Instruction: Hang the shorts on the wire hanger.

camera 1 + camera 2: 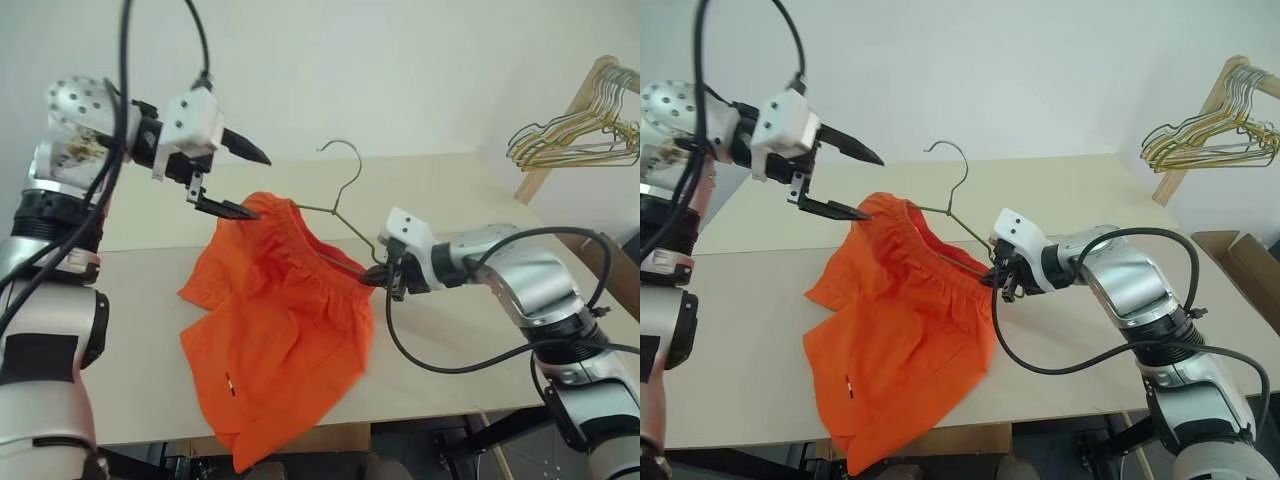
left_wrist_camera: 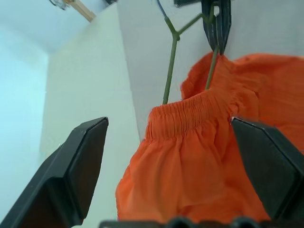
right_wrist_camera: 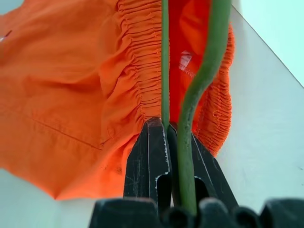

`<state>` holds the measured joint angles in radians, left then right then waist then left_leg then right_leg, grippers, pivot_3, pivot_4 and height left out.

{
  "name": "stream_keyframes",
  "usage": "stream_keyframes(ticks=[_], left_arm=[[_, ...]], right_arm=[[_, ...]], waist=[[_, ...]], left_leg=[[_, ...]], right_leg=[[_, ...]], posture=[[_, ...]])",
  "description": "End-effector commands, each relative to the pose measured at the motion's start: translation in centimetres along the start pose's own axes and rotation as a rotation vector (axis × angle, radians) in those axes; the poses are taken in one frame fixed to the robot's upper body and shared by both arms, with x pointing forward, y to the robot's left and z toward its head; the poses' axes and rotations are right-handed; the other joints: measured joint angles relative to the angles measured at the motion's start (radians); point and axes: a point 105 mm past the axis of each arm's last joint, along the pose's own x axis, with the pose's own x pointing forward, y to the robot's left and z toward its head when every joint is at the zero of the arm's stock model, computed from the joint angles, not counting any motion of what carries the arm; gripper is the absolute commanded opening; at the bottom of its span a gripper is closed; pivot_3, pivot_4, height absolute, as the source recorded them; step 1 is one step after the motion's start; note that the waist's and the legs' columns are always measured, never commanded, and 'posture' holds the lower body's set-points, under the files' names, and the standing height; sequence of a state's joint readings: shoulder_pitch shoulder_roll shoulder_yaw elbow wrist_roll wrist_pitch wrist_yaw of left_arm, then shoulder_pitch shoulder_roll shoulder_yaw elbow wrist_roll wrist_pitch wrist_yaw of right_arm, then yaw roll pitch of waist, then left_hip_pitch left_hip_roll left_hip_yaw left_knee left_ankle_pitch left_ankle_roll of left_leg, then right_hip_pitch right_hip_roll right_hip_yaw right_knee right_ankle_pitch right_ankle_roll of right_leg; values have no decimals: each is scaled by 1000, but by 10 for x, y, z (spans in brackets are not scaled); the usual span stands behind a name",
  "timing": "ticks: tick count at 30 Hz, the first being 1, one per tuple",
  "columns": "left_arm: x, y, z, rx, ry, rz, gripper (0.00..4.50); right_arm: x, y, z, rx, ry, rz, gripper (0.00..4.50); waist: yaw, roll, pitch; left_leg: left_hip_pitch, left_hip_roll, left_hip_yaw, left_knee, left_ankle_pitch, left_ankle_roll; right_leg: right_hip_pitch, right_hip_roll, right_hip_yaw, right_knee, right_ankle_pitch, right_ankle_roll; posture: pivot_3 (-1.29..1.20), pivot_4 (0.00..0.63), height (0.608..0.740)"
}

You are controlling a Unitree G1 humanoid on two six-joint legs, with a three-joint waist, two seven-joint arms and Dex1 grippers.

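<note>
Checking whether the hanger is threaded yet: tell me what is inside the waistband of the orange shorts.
The wire hanger runs into the waistband of the shorts, pinched by the shut right claw. A white tag shows inside. The hanger's far end is covered by cloth.

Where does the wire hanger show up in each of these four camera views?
Left eye: wire hanger at upper middle, hook above the shorts.
Right eye: upper middle.
Left wrist: green wire above the waistband.
Right wrist: wire clamped in the right gripper.
Shared landmark: the orange waistband.
</note>
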<state>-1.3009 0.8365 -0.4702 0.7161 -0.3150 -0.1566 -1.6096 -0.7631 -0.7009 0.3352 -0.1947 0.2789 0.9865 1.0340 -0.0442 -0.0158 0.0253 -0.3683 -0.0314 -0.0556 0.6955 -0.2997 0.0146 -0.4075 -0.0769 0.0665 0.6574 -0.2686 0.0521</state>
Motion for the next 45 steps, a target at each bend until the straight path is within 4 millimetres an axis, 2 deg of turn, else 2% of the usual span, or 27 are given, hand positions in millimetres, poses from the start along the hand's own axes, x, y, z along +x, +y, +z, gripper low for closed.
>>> stream_keyframes(ticks=[1, 6, 10, 19, 20, 24, 31, 33, 42, 45], left_arm=[[13, 0, 3, 52, 32, -80, 4481], [29, -2, -12, 74, 121, -155, 4481], [37, 2, -15, 61, 123, -152, 4481], [46, -13, -29, 60, 186, -248, 4481], [46, -15, -30, 62, 195, -255, 4082], [45, -16, -34, 61, 217, -263, 2951], [44, -19, -38, 54, 223, -274, 583], [44, -20, -38, 51, 223, -277, 64], [47, -16, -35, 18, 173, -244, 29], [46, -15, -35, -3, 165, -231, 0]], right_arm=[[-6, 4, 17, -94, -31, -1, 0], [-6, 9, 21, -122, -26, 11, 0], [-6, 11, 22, -141, -23, 14, 0], [-8, 10, 23, -160, -9, 7, 0], [-8, 10, 23, -159, -6, 5, 0], [-9, 8, 22, -157, 1, -1, 0], [-12, 6, 23, -146, -1, -12, 0], [-13, 5, 24, -142, -6, -13, 0], [-16, 3, 33, -168, -55, -53, 0], [-24, 2, 29, -185, -53, -78, 736]], waist=[[-2, 0, 0], [-3, 0, 0], [-5, 0, 0], [-22, 0, 0], [-24, 0, 0], [-26, 0, 0], [-27, 0, 0], [-28, 0, 0], [-29, 0, 0], [-29, 0, 0]], left_leg=[[0, 0, 0, 0, 0, 0], [-1, 0, 0, 0, 0, 0], [-2, 0, 0, 1, 0, 0], [-2, 0, 0, 1, 0, 1], [-2, 0, 0, 1, 0, 1], [-2, 0, 0, 1, 0, 1], [-2, 0, 0, 1, 0, 1], [-2, 0, 0, 1, 0, 1], [-2, 0, 0, 1, 0, 1], [-2, 0, 0, 2, 0, 1]], right_leg=[[0, 0, 0, 0, 0, 0], [-2, 0, 0, 0, 0, 0], [-2, 1, 0, 0, 0, 0], [-2, 0, 0, 1, 0, 0], [-2, 0, 0, 1, 0, 0], [-2, 0, 0, 1, 0, 0], [-3, 0, 1, 1, 0, 0], [-3, 0, 1, 1, 0, 1], [-3, 0, 1, 1, 0, 1], [-3, 0, 1, 1, 0, 1]], posture=[[-49, 0, 740], [-49, 0, 740], [-57, 0, 740], [-69, 0, 740], [-69, 0, 740], [-73, 0, 740], [-83, 0, 740], [-86, 0, 740], [-97, 0, 740], [-106, 0, 740]])
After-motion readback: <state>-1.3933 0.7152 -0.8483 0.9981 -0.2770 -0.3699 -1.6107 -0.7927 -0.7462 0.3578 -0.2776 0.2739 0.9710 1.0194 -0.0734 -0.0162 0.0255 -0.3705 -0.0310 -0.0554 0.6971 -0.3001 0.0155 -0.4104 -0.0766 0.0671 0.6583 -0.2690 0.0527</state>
